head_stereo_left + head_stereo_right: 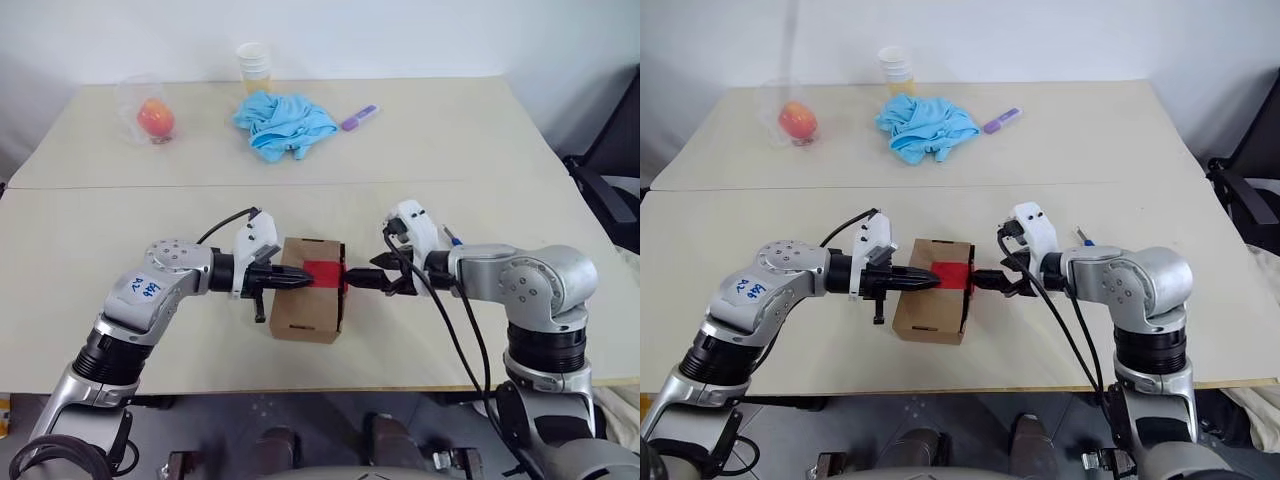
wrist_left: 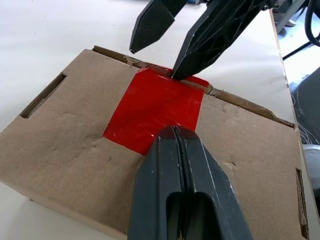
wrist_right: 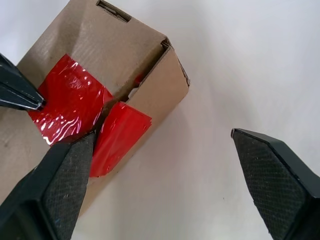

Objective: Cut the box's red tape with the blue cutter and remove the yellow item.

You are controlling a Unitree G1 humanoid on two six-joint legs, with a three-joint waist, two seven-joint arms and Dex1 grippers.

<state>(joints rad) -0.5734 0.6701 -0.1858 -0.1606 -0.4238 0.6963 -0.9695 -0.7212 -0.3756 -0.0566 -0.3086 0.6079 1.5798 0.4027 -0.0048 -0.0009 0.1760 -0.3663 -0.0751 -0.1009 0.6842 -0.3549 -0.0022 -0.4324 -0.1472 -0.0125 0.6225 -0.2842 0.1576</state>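
Brown cardboard box (image 1: 305, 302) wears glossy, wrinkled red tape (image 3: 70, 102).

Silver-grey arms (image 1: 150, 295), black cables (image 1: 455, 335), black jaws, white wrist housings (image 1: 255, 245).

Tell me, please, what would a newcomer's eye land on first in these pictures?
Probably the bright red tape across the top of the box, near the table's front edge between the two arms. The shut left gripper presses its tip on the tape from one side, while the open right gripper meets the box's opposite edge, where the tape folds down. Farther back lie a crumpled blue cloth and an orange-red fruit in clear plastic.
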